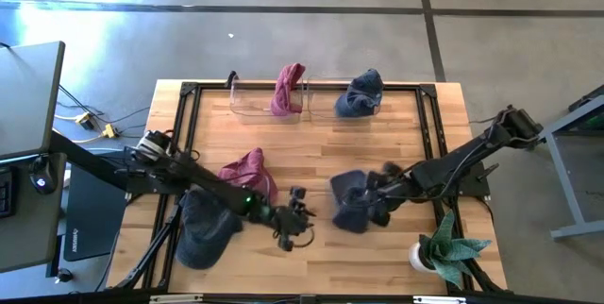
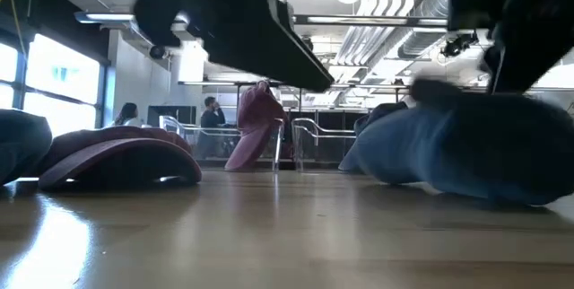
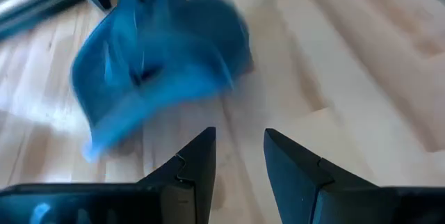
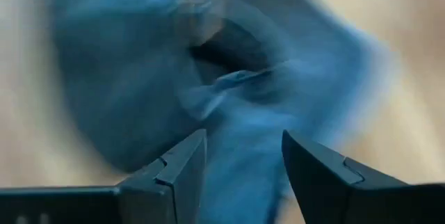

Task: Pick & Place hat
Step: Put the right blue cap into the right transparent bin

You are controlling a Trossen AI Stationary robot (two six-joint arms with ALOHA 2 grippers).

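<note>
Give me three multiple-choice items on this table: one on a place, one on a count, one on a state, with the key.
1. Where is the potted plant?
A. the table's near right corner
B. between the bins
C. under the left arm

2. How many maroon hats show?
A. one
B. two
C. four

3. How does the right hand stand?
A. shut on a maroon hat
B. open at the blue hat
C. raised over a bin

Key: 1 A, the plant stands at the lower right in the high view. 2 B, one maroon hat lies on the table and another hangs on the left bin. 3 B, the right wrist view shows its fingers apart with blue cloth ahead.
</note>
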